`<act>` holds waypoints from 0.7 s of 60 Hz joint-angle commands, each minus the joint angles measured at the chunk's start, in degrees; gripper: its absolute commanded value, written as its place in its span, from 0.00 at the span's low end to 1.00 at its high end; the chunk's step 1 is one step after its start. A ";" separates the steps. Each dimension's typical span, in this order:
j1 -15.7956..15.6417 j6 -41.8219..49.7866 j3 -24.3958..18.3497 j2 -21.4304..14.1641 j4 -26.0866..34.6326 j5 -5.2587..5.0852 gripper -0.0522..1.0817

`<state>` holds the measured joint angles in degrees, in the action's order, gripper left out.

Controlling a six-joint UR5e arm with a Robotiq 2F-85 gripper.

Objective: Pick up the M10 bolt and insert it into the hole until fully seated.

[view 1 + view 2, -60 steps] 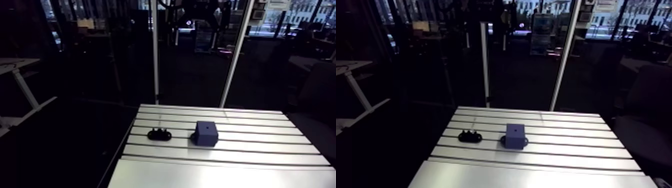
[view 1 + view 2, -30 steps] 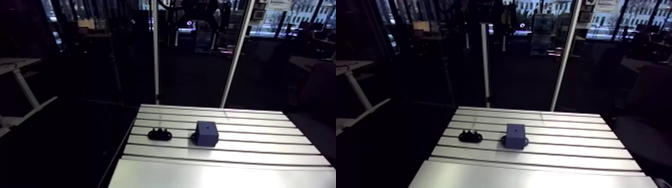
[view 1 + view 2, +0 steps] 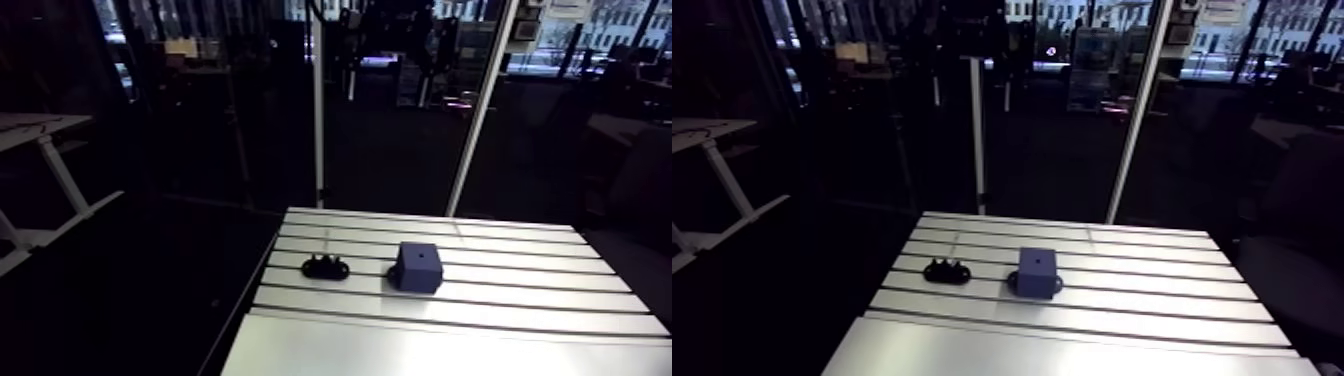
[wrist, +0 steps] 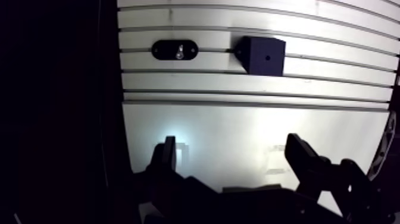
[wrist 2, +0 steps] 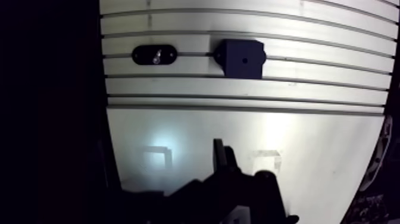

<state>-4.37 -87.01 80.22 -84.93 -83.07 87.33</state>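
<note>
A small silvery M10 bolt [image 4: 178, 52] sits in a black oval holder [image 4: 163, 50] on the slotted aluminium table [image 4: 238, 125]. Beside the holder, a short gap away, stands a dark blue block [image 4: 262, 55] with a small round hole [image 4: 267, 58] in its upper face. In the arm view the holder [image 3: 325, 267] and block [image 3: 417, 267] lie mid-table. My gripper [image 4: 235, 158] hangs high above the smooth front plate, well short of both objects. It is open and nothing is between its fingers [image 4: 168, 156].
The table's left edge [image 4: 122, 119] drops off into darkness close to the holder. Slotted rails run across the table beyond the smooth front plate [image 3: 440, 350]. A white upright post [image 3: 319, 110] stands behind the table's far edge.
The whole arm view has shifted a little, so the camera moved with the arm. The holder, bolt and block stay where they were on the table.
</note>
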 commanded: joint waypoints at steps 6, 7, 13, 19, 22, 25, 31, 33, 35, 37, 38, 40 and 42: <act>-1.76 0.38 2.82 0.07 -3.92 -0.28 0.05; -1.93 0.40 3.17 0.22 -4.20 -0.28 0.05; -2.29 0.40 4.12 1.43 -5.48 -0.28 0.05; -2.48 0.40 5.58 1.71 -7.13 -0.20 0.05; -2.56 0.40 6.58 2.22 -8.36 -0.19 0.05; -2.80 0.40 7.02 2.49 -8.90 -0.19 0.05; -3.41 0.40 8.18 3.28 -10.64 -0.19 0.05; -3.62 0.40 8.95 3.89 -11.79 -0.19 0.05; -3.62 0.40 8.95 3.89 -11.79 -0.19 0.05; -3.70 0.47 9.32 4.08 -12.33 -0.19 0.05; -3.79 0.41 9.67 4.18 -12.93 -0.19 0.05; -3.88 0.47 10.02 4.42 -13.39 -0.19 0.05; -3.97 0.48 10.30 4.76 -13.84 -0.19 0.05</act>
<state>-7.69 -86.59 88.38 -81.60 -93.79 87.13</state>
